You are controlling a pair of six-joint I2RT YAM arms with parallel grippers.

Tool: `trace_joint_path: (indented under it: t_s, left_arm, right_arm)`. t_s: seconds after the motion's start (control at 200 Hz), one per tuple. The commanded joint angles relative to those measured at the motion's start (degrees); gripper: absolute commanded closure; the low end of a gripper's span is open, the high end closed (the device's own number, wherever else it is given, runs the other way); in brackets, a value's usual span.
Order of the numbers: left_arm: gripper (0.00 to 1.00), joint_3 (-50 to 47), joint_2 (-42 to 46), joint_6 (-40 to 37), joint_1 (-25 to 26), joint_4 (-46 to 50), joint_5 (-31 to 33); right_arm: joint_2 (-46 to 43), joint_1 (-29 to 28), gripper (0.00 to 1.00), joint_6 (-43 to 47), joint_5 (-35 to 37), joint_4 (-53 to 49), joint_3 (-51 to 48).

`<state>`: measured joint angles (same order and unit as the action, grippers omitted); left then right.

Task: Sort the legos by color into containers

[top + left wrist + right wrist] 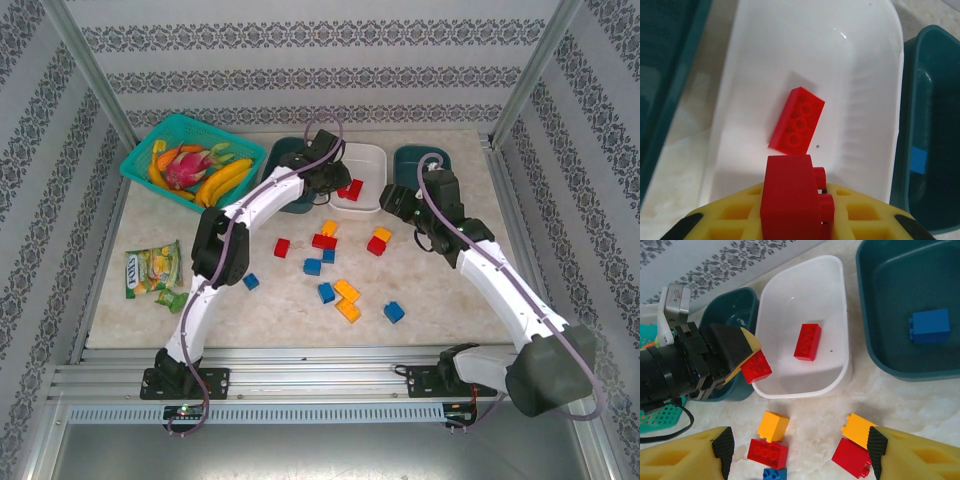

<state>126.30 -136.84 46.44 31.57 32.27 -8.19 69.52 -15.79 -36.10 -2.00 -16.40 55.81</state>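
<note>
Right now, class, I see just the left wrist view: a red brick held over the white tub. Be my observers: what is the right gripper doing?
Observer: The right gripper is open, hovering over loose bricks on the table.
Operator: Which lie nearest?
Observer: A yellow-orange brick beside a red brick.
Operator: Is that blue patch in the right teal tub a brick?
Observer: Yes, one blue brick.
</note>
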Motion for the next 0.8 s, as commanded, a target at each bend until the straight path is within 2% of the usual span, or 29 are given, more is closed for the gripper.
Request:
trace_joint_path:
  t_s: [0.0, 0.22, 0.48, 0.794]
  left_arm:
    - [0.77, 5.5, -3.6, -2.4, 1.1, 0.4, -1.3]
    - [0.76, 7.8, -6.9, -2.0, 1.6, 2.4, 0.3]
    - [0.6, 7.8, -7.7, -1.4, 1.9, 5.2, 1.0]
    - [0.5, 11.8, -7.2, -0.3, 1.9, 6.0, -0.5]
  right_arm:
    - [0.9, 0.5, 0.27, -1.8, -1.5, 0.3, 2.4]
    - [1.8, 0.9, 0.27, -2.0, -1.6, 0.3, 2.5]
    - [3.3, 0.9, 0.27, -2.3, -2.0, 0.5, 3.1]
    - [3.5, 0.5, 0.28, 0.7, -0.9, -1.7, 4.7]
